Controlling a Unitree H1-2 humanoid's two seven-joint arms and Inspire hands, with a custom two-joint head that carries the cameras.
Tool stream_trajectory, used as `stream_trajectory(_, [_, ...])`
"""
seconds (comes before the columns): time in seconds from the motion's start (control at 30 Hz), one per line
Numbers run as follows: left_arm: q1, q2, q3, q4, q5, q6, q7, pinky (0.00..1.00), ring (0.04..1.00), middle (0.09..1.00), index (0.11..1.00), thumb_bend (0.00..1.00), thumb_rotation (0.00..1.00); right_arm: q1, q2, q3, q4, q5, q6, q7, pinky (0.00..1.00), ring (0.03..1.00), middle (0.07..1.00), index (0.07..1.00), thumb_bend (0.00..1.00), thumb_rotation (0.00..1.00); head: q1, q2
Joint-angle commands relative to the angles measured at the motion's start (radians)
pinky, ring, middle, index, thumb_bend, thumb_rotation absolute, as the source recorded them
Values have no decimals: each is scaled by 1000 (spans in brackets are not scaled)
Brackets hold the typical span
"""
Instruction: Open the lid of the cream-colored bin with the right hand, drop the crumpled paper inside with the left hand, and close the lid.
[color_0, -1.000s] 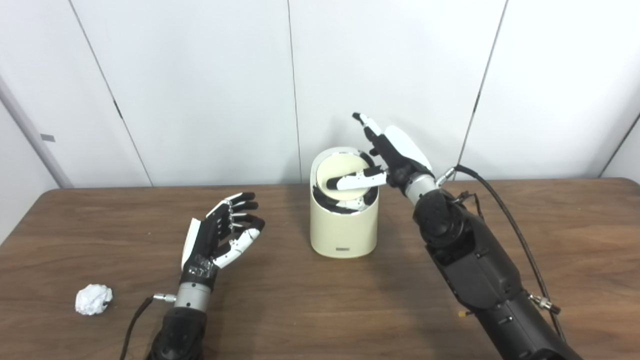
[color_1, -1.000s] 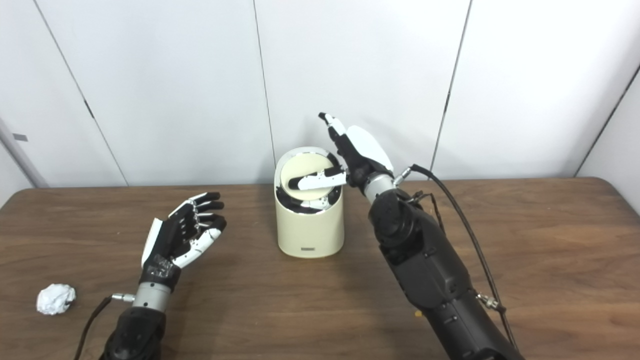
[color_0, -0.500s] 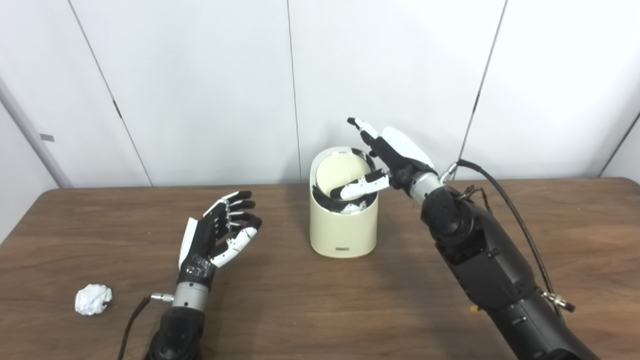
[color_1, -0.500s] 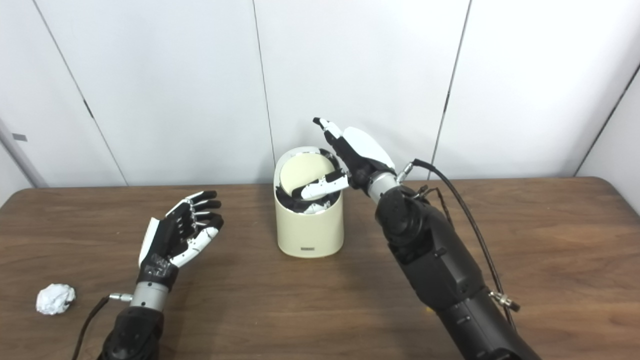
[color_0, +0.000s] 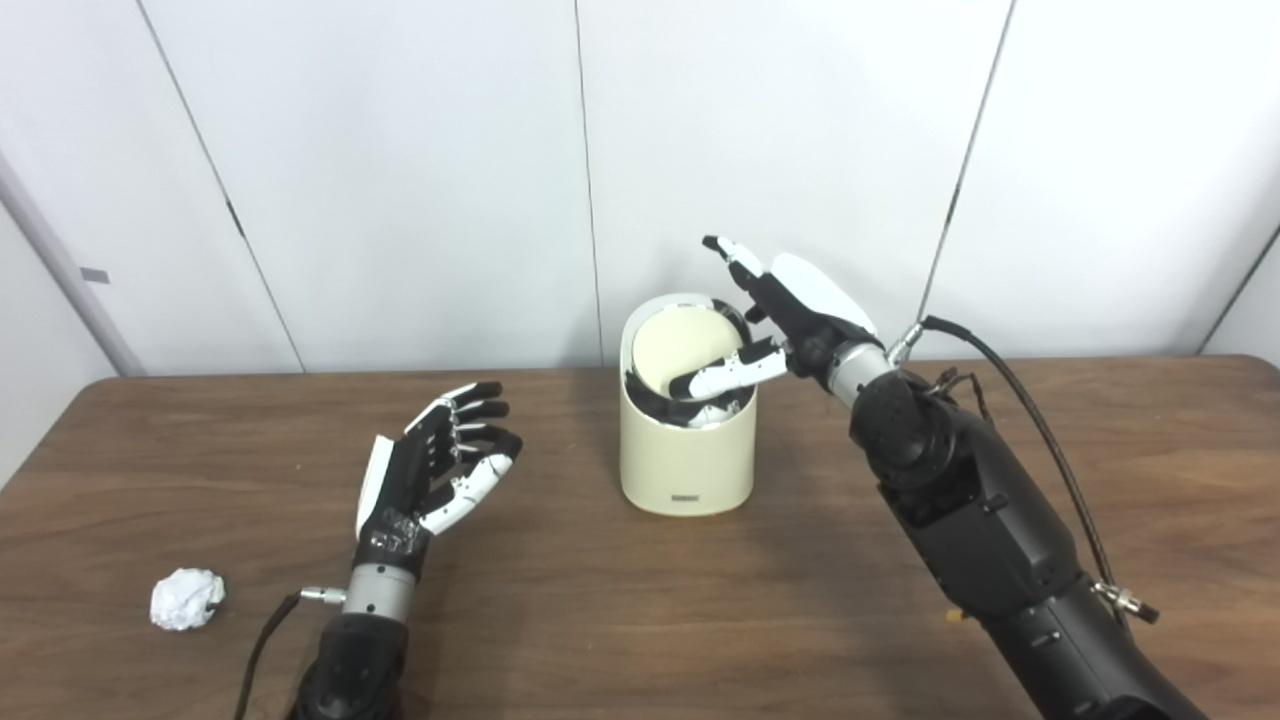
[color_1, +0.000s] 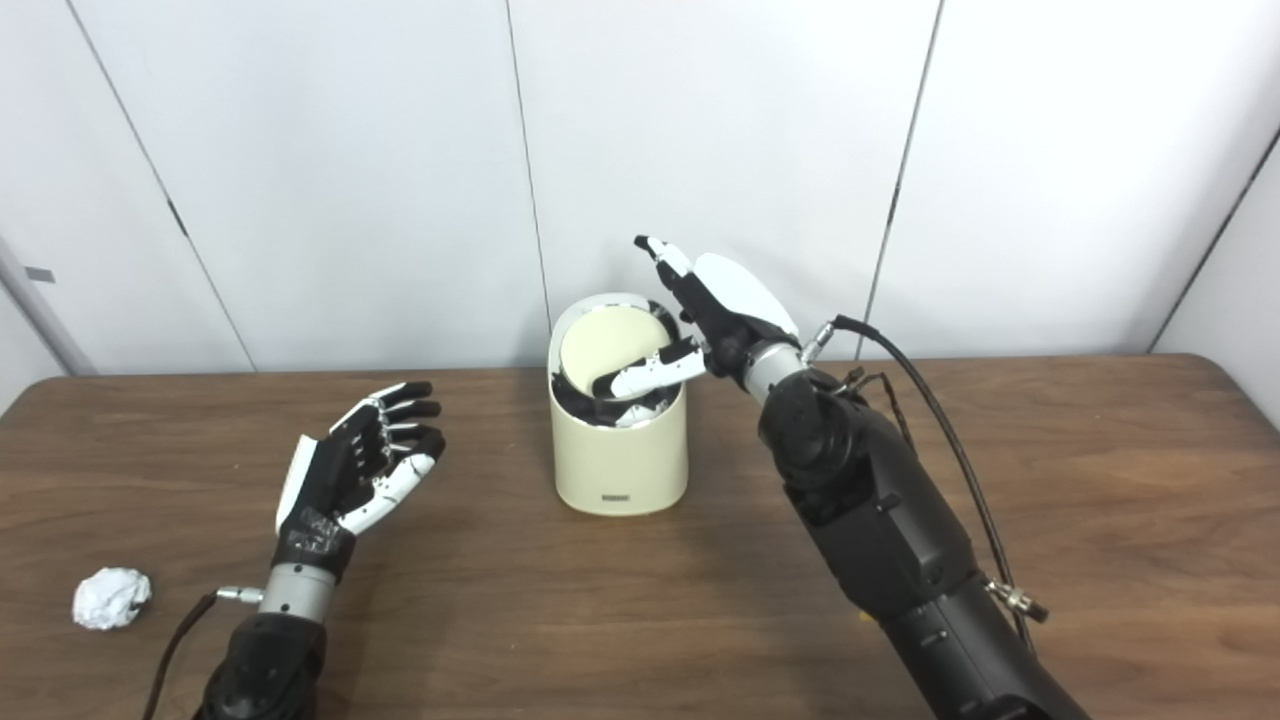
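Now the right hand (color_0: 790, 325) is at the cream-colored bin (color_0: 686, 440), thumb poking down onto the round lid (color_0: 680, 350) and tipping it into the bin's mouth, the other fingers splayed up and back, gripping nothing. That looks like a swing lid, so the thumb's push is probably what holds the gap open. Over on the left, the left hand (color_0: 440, 470) hangs above the wooden table (color_0: 640, 620), palm facing inward, fingers spread and empty (waiting its turn, I'd say). And the crumpled paper (color_0: 187, 598)? Lying on the table near the left edge, well apart from the bin and untouched. Next call: the left hand has to go fetch it.
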Motion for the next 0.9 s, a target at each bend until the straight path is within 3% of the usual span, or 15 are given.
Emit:
stream_trajectory(0.0, [-33,14,6,-36,-6,-27,-1,537,666,735,777,621,383,-53,4,-18,-9,-11,-12,-39,762,953,1000,1000,995,395,1,2])
stream_trajectory(0.87, [-21,12,8,-77,1,2,5,522,657,730,771,627,382,-59,18,8,71,-21,-48,-97,751,937,1000,1000,977,415,11,23])
